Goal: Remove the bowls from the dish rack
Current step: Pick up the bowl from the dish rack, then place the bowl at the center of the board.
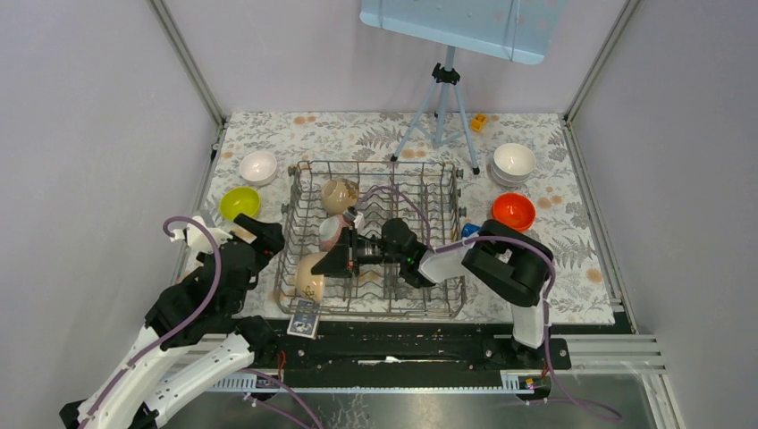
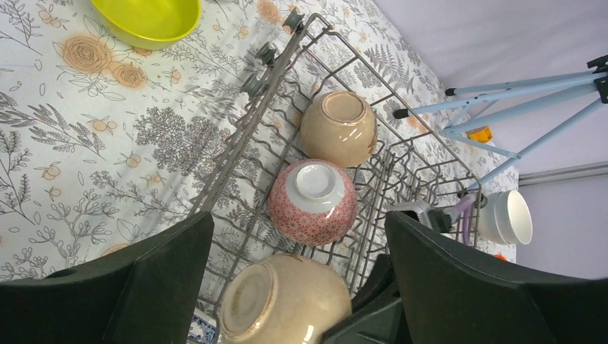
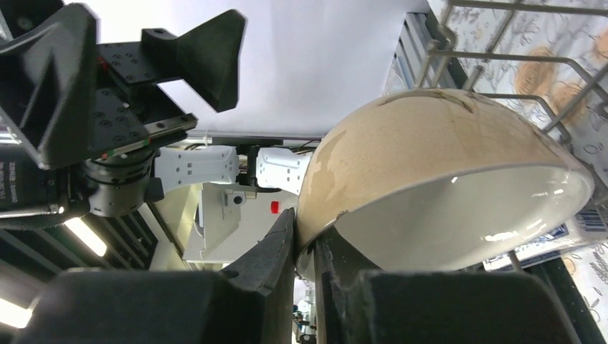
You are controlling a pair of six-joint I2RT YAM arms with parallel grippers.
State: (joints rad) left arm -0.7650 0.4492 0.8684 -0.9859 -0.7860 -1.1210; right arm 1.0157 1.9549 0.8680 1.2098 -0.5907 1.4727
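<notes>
Dish rack [image 1: 438, 192], mid-worktop [image 1: 581, 268]: three bowls [image 2: 313, 201] along its left side. Right hand [image 3: 305, 240] clamped on nearest beige bowl [image 3: 430, 136], at its rim. Left hand [image 2: 299, 229] spread wide, empty, left of rack.

Dish rack [image 1: 375, 164]: grey metal wire, satin coat, not shiny. Near beige bowl [image 3: 430, 143] (6 o'clock end of the rack's left row): glazed and glossy, fine speckle outside, smooth white inside with bright highlights. Pink bowl [image 2: 312, 201] at its 12 o'clock: glossy, fine red print, plain white foot. Lime bowl [image 2: 147, 18], 9 o'clock of rack: smooth, glossy; plastic or ceramic, can't tell. Orange bowl [image 1: 513, 211] and white bowl [image 1: 514, 161], 2–3 o'clock: glossy. Table cover [image 2: 86, 143]: matt floral print. Fingers [image 2: 161, 283] of left gripper [image 2: 299, 218], same for right gripper [image 3: 307, 229]: matt black plastic, slightly grainy
</notes>
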